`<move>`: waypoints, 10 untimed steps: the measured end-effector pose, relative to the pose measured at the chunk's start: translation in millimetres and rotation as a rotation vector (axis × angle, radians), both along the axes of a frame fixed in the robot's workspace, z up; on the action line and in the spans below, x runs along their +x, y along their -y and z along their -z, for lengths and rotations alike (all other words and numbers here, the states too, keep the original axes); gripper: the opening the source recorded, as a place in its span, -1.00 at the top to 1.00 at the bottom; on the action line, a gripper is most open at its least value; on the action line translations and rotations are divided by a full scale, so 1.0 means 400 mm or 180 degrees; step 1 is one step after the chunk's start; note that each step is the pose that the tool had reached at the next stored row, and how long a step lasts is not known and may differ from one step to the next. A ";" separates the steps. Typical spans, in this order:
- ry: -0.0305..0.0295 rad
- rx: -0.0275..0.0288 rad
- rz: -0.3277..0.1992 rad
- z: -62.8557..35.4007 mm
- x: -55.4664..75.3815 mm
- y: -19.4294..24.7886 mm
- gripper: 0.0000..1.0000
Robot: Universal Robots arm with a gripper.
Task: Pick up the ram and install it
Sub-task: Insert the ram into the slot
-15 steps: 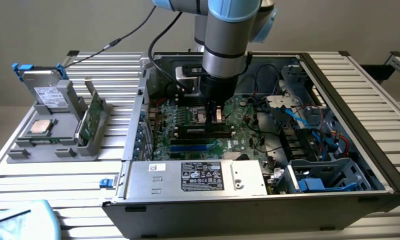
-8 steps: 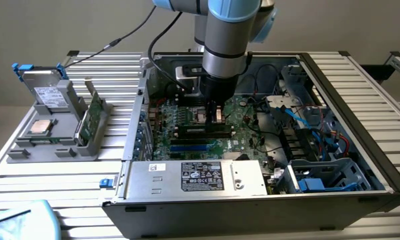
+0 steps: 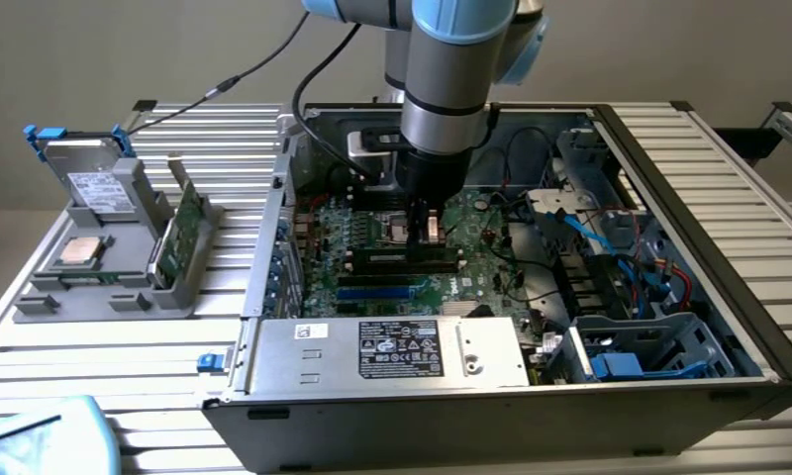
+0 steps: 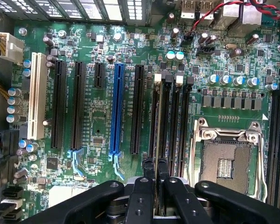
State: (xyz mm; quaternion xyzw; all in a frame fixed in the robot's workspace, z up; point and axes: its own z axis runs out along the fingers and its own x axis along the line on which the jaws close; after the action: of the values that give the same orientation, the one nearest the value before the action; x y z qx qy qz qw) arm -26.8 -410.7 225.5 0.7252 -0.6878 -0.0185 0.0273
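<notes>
**Ram pinched over mobo slots**

Ext. view: the black two-finger gripper (image 3: 423, 230) is reaching down into the open grey metal PC case (image 3: 713, 198). It is sitting low over the green motherboard (image 3: 482, 233), clamping the slim, narrow ram stick (image 3: 430, 228).

Wrist view: the gripper (image 4: 155, 167) is pinching the ram (image 4: 155, 151) edge-on. The ram is showing as a thin dark strip along the black memory slots (image 4: 172, 121), near the silver CPU socket (image 4: 226, 154).

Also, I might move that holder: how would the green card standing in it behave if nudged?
The green card is a bare circuit board, so probably stiff and light. Standing on edge in the grey holder, it could wobble or tip.
</notes>
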 end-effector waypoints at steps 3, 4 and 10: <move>0.0000 0.0000 0.0006 0.000 0.000 0.000 0.73; 0.0000 -0.0001 0.0006 0.000 0.000 0.000 0.73; -0.0001 -0.0001 0.0007 0.000 0.001 0.003 0.73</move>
State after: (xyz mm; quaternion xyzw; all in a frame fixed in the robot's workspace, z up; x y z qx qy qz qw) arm -26.5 -412.0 225.5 0.7245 -0.6885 -0.0185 0.0275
